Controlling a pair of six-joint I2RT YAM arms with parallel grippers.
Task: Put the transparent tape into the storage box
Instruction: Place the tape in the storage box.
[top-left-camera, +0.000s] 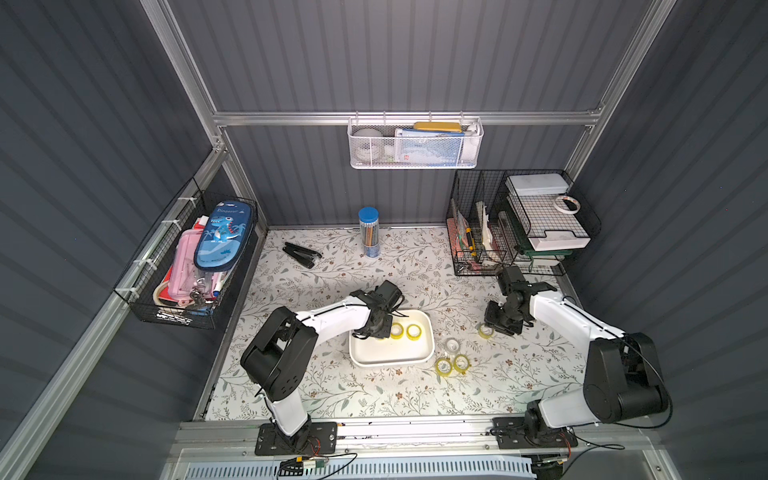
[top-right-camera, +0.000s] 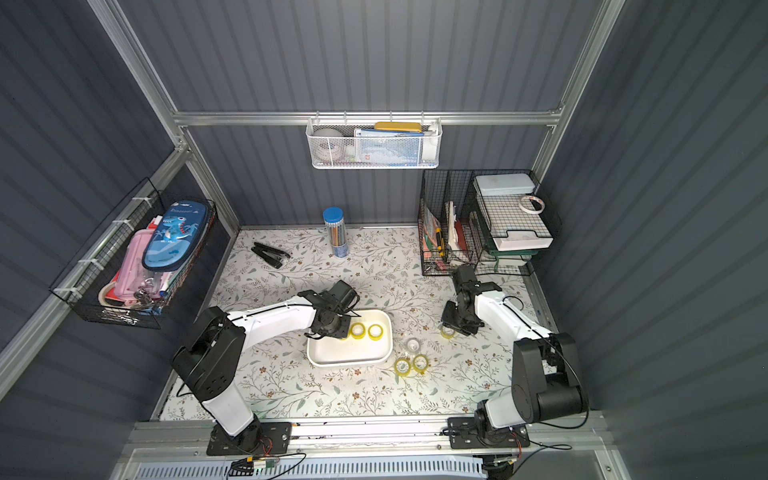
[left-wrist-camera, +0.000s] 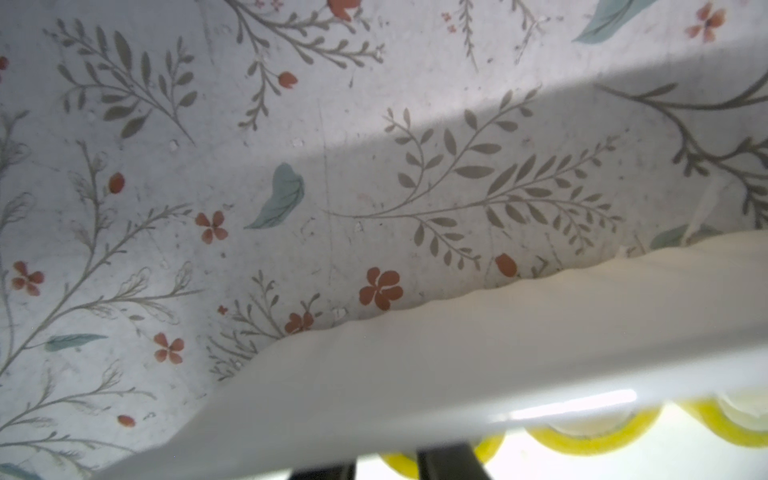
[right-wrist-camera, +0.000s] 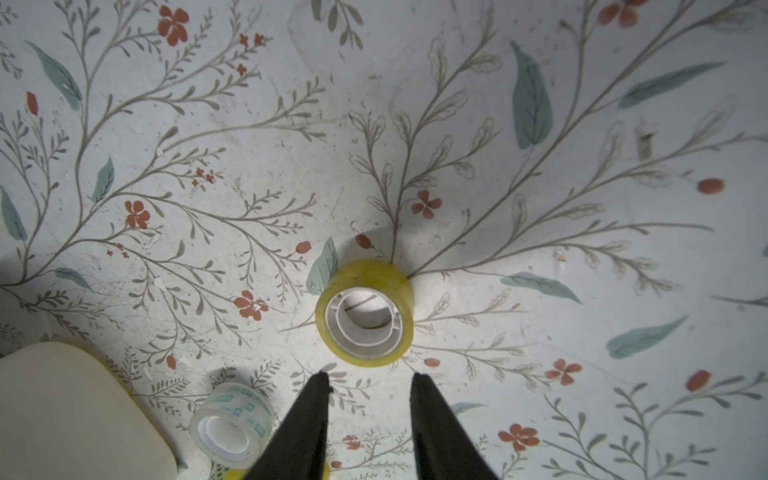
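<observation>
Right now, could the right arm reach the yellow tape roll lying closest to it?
Probably yes. The right gripper hangs just short of the yellow tape roll, jaws open, with only bare tabletop between them.

Dark grey ribbed walls (top-left-camera: 395, 54), aluminium frame rails (top-left-camera: 291, 118), floral-print table covering (top-left-camera: 374, 390) under bright light
</observation>
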